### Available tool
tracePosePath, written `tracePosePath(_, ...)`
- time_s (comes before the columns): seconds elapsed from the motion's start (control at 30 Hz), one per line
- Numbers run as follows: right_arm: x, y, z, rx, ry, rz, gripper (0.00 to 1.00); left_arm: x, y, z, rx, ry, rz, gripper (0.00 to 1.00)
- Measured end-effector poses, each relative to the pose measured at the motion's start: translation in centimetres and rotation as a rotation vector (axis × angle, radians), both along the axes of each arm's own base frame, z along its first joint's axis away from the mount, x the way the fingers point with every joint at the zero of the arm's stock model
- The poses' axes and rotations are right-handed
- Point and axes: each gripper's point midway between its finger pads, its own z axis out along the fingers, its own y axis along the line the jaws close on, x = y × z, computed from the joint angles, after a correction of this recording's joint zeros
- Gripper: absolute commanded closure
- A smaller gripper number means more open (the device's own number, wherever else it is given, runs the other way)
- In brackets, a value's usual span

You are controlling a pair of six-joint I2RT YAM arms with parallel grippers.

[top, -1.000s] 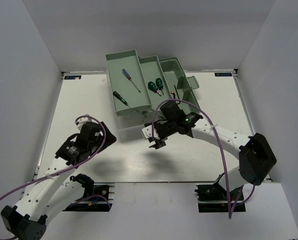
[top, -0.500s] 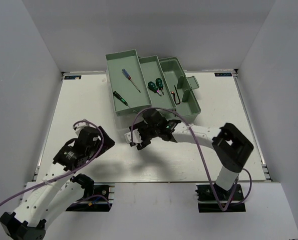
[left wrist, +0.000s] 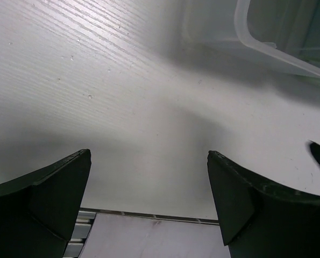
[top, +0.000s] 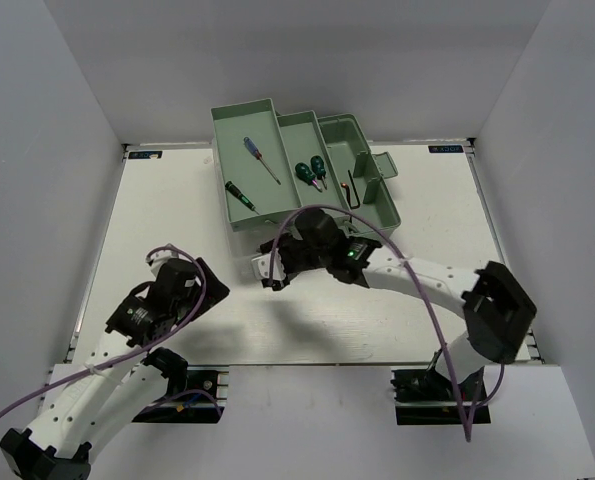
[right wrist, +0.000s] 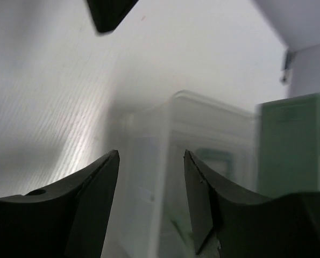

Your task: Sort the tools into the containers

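The right fingers (right wrist: 95, 199) stand moderately apart with nothing between them. They point at the translucent lid (right wrist: 224, 134), which hangs off the near side of the toolbox (top: 239, 130); the right wrist view is too blurred to tell whether they touch it. The left fingers (left wrist: 47, 188) are spread wide and empty, low over the bare surface (top: 177, 200) at the near left. A corner of the same lid shows at the far right of their view.

Every tool I can find already lies in the toolbox at the far middle:
- **Left tray:** the slim blue and red screwdriver (top: 261, 160) and the black-green screwdriver (top: 240, 195).
- **Middle tray:** the 2 stubby green screwdrivers (top: 310, 172), side by side.
- **Right compartment:** a dark hex key (top: 352, 188) under the handle (top: 377, 168). How many keys lie there is too small to count.

I see no tool loose on the surface, so the sorting looks almost or wholly finished. With the right fingers aimed at the lid, the step in hand is probably handling it.

To do that well, the right fingers should take the lid's rim squarely, with 1 finger on each side of the thin edge and not on a corner. The lid should follow its hinge arc gently so the light toolbox does not slide or shake the sorted tools. The left fingers should keep clear of that arc.
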Motion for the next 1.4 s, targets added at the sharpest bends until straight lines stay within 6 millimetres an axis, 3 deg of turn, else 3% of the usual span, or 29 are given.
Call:
tracePosePath(0.07,-0.3,-0.1,2.8,0.058,-0.026,0.003,0.38,-0.1,0.0,-0.3,0.001,0.007,-0.002,0.00)
tracePosePath(0.17,0.2,0.2,3.4,0.067,-0.036,-0.019,0.35,-0.1,0.0,-0.5,0.001,0.011,-0.003,0.00)
tracePosePath(0.27,1.8,1.0,1.0,0.006,-0.016,-0.060,0.34,0.0,-0.1,-0.4,-0.001,0.006,-0.003,0.00)
tracePosePath(0.47,4.4,1.3,-6.2,-0.168,0.024,-0.145,0.35,0.1,-0.1,-0.3,-0.003,0.003,-0.003,0.00)
tracePosePath(0.57,5.6,1.4,-7.9,-0.211,0.012,-0.185,0.39,0.0,-0.1,-0.2,-0.010,-0.002,0.002,0.00)
tracePosePath(0.63,6.1,1.4,-8.1,-0.220,0.004,-0.201,0.49,0.0,-0.1,0.0,-0.017,-0.008,0.006,0.00)
tracePosePath(0.67,6.1,1.4,-8.2,-0.222,0.002,-0.201,0.73,0.0,-0.1,0.1,-0.022,-0.015,0.008,0.00)
tracePosePath(0.7,6.1,1.3,-8.2,-0.227,0.000,-0.196,0.88,-0.1,-0.1,0.2,-0.026,-0.020,0.009,0.00)
tracePosePath(0.73,6.1,1.4,-8.0,-0.222,0.017,-0.206,1.00,-0.1,-0.1,0.3,-0.031,-0.026,0.011,0.00)
tracePosePath(0.87,4.7,0.5,-8.0,-0.254,0.124,-0.193,1.00,0.3,-0.4,-0.2,-0.055,-0.034,0.029,0.00)
tracePosePath(0.97,3.4,-0.2,-7.8,-0.284,0.207,-0.203,1.00,0.7,-1.3,-1.7,-0.113,-0.012,0.059,0.00)
tracePosePath(1.17,2.6,0.3,-5.7,-0.254,0.348,-0.249,1.00,-0.4,-3.5,-8.4,-0.314,0.117,0.151,0.00)
tracePosePath(1.3,2.6,0.9,-2.8,-0.194,0.411,-0.285,1.00,0.3,-4.3,-7.4,-0.445,0.069,0.207,0.03)
tracePosePath(1.4,2.7,1.0,-0.8,-0.145,0.459,-0.297,1.00,0.6,-4.0,-7.9,-0.500,0.041,0.259,0.05)
